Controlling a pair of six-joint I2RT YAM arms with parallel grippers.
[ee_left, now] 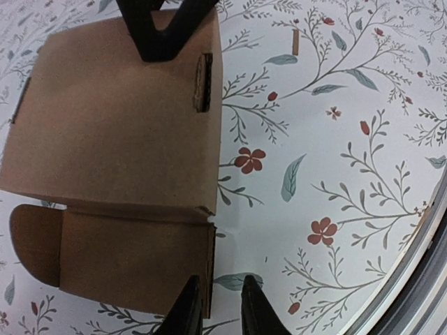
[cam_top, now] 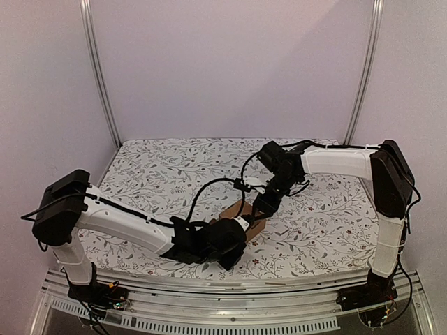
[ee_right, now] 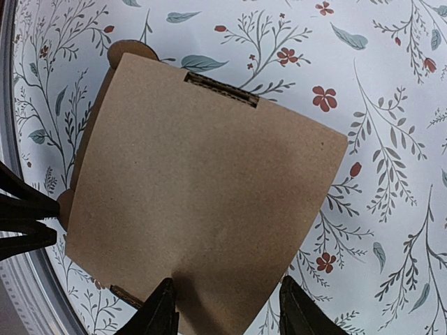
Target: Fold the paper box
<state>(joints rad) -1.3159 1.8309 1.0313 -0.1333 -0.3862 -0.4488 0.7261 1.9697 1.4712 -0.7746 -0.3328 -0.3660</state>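
Observation:
The paper box (cam_top: 241, 215) is a brown cardboard carton partly folded up at the table's middle front. In the left wrist view its broad top panel (ee_left: 112, 112) has a slit near the right edge, and a lower flap (ee_left: 133, 258) with a rounded tab lies in front. My left gripper (ee_left: 216, 307) is slightly open, its fingers straddling that flap's right edge. My right gripper (ee_right: 223, 310) is partly open, fingers spread over the near edge of the box's top panel (ee_right: 209, 188). It also shows in the left wrist view (ee_left: 164, 28), touching the panel's far edge.
The floral tablecloth (cam_top: 174, 167) covers the table. A metal rail (cam_top: 230, 307) runs along the front edge, close to the box. White walls and two upright posts (cam_top: 98, 70) enclose the back and sides.

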